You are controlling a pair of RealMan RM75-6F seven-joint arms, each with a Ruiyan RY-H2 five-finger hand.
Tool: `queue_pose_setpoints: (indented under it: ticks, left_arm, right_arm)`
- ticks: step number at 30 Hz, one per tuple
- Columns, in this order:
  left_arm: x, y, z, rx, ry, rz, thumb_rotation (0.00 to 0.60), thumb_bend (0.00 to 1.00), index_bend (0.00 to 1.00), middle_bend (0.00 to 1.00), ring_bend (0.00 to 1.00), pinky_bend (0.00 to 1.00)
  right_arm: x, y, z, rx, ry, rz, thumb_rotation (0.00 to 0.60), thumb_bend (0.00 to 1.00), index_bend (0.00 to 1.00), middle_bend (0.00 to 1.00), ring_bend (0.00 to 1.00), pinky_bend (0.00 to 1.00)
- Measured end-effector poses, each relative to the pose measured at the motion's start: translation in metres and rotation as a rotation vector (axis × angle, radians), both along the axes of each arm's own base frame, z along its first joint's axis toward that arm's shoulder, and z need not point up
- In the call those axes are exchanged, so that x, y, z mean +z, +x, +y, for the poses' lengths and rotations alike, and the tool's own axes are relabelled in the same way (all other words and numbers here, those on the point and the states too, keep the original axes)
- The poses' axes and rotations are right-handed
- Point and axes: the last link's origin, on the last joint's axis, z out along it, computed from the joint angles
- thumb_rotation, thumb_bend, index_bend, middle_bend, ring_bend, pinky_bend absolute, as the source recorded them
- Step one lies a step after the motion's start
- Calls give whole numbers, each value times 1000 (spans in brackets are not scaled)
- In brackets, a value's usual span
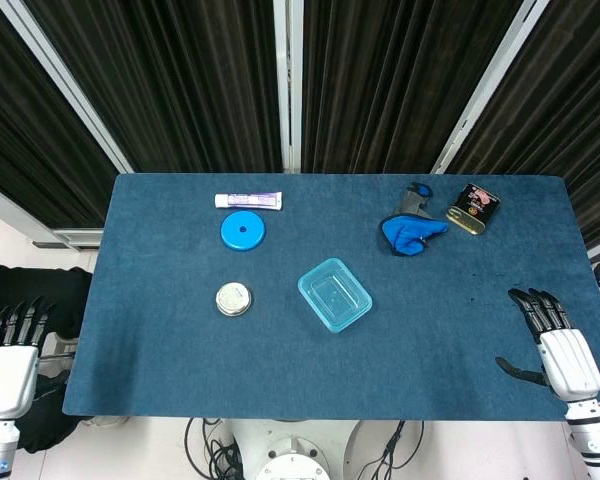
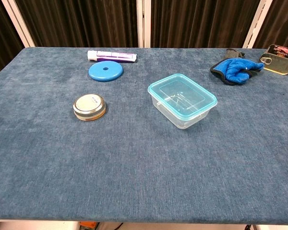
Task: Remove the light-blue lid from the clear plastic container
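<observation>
The clear plastic container (image 1: 335,294) (image 2: 182,101) stands near the middle of the blue table, with its light-blue lid (image 2: 181,92) seated on top. My right hand (image 1: 557,343) hovers over the table's near right corner, fingers spread and nothing in it, well to the right of the container. My left hand (image 1: 10,352) hangs off the table's near left edge, fingers extended and holding nothing. Neither hand shows in the chest view.
A round metal tin (image 1: 233,299) (image 2: 89,107) lies left of the container. A blue disc (image 1: 242,231) (image 2: 105,71) and a white-purple tube (image 1: 250,201) (image 2: 112,56) lie at the back left. A blue cloth (image 1: 410,233) (image 2: 237,68) and a closed can (image 1: 473,208) (image 2: 279,59) sit at the back right.
</observation>
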Motion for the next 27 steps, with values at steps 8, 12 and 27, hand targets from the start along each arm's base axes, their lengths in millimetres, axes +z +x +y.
queue_pose_setpoints:
  ticks: [8, 12, 27]
  left_arm:
    - [-1, 3, 3, 1, -17, -10, 600, 0, 104, 9, 0, 0]
    - [-2, 6, 7, -5, -19, -13, 600, 0, 105, 10, 0, 0]
    - [-8, 15, 18, -24, -33, -12, 600, 0, 105, 9, 0, 0]
  right_arm:
    - [-6, 2, -9, 0, 45, 2, 600, 66, 0, 109, 0, 0]
    - [-15, 10, -22, 11, 110, -3, 600, 136, 0, 186, 0, 0]
    - [-89, 108, -134, 2, 521, -137, 600, 547, 0, 198, 0, 0]
